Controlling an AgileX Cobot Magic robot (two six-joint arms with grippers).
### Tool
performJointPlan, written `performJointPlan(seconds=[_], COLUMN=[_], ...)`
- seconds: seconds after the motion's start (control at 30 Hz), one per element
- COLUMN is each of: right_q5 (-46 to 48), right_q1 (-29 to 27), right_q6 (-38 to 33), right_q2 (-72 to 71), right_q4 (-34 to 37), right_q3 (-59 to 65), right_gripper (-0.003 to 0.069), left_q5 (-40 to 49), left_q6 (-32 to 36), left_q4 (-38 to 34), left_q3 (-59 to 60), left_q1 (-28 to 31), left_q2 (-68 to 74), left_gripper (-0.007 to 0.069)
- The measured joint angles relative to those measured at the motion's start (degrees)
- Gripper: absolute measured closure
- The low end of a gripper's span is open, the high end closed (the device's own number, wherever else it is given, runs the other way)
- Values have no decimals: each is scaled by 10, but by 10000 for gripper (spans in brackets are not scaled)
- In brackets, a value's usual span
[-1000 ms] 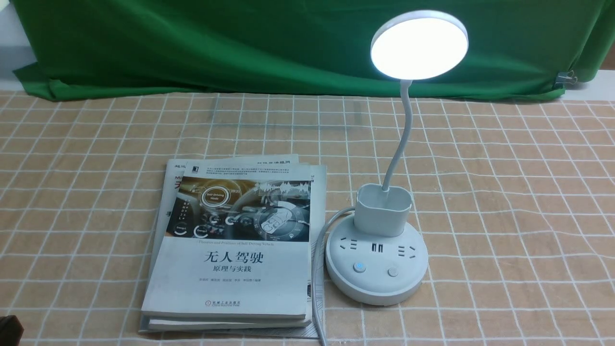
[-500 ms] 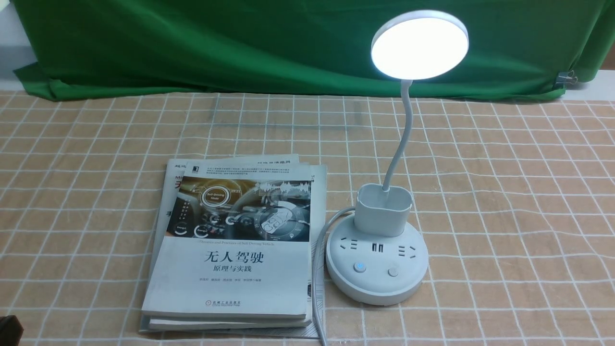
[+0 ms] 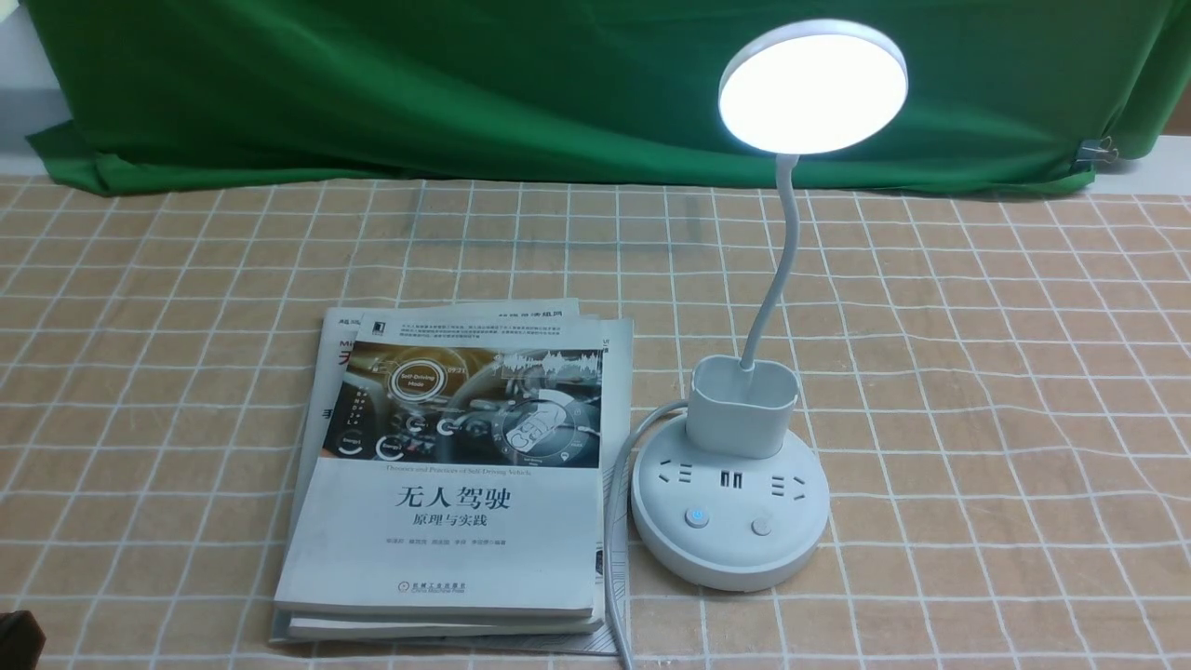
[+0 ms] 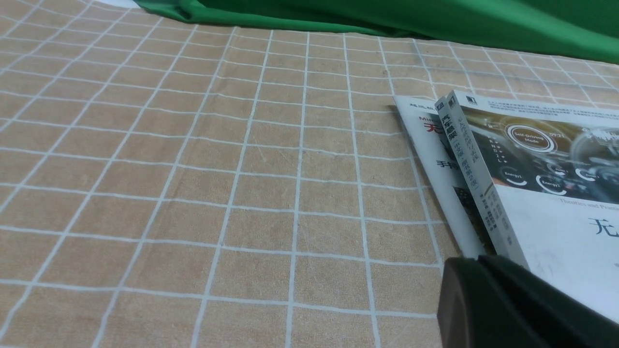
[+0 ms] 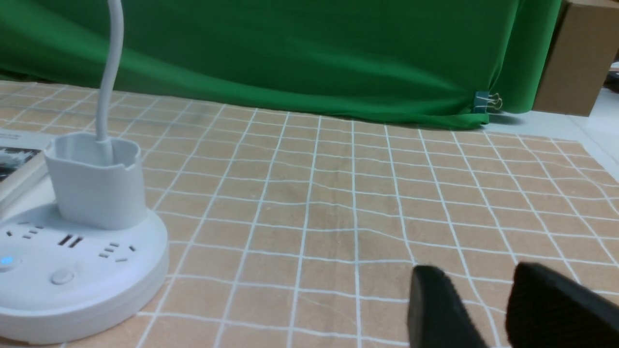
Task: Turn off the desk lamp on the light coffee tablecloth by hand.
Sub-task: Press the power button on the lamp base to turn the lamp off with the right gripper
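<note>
The white desk lamp [image 3: 729, 521] stands on the light coffee tablecloth [image 3: 977, 391] right of centre, its disc head [image 3: 812, 86] glowing. On its round base a blue-lit button [image 3: 695, 516] sits left of a grey button [image 3: 761, 527]. In the right wrist view the lamp base [image 5: 82, 270] lies well to one side of my right gripper [image 5: 476, 275], which is open over bare cloth with nothing between its fingers. My left gripper [image 4: 477, 261] is shut and empty, low beside the books; only a dark corner of the left arm [image 3: 19, 637] shows in the front view.
A stack of books [image 3: 456, 484] lies just left of the lamp, with the lamp's white cord [image 3: 614, 521] running between them. A green backdrop cloth [image 3: 465, 84] hangs along the far edge, held by a clip [image 3: 1098, 149]. A cardboard box [image 5: 580, 58] stands beyond the cloth.
</note>
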Motion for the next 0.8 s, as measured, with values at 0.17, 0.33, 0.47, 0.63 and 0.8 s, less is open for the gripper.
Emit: performJointPlan(seconds=[0.17, 0.33, 0.47, 0.63, 0.8], right_q5=[-50, -123, -149, -111, 35], right_q1=[0, 0, 0, 0, 0], right_q6=[162, 326, 362, 367, 307], right_q2=[0, 0, 0, 2, 62], right_q4=[67, 87, 90, 90, 91], right_q3=[0, 0, 0, -6, -105], right_gripper=[419, 419, 419, 464, 517], left_q5=[0, 0, 0, 0, 0], left_q6=[0, 0, 0, 0, 0], left_q4=[0, 0, 0, 0, 0], left_q3=[0, 0, 0, 0, 0], left_q1=[0, 0, 0, 0, 0], left_q2=[0, 0, 0, 0, 0], left_gripper=[621, 621, 621, 621, 621])
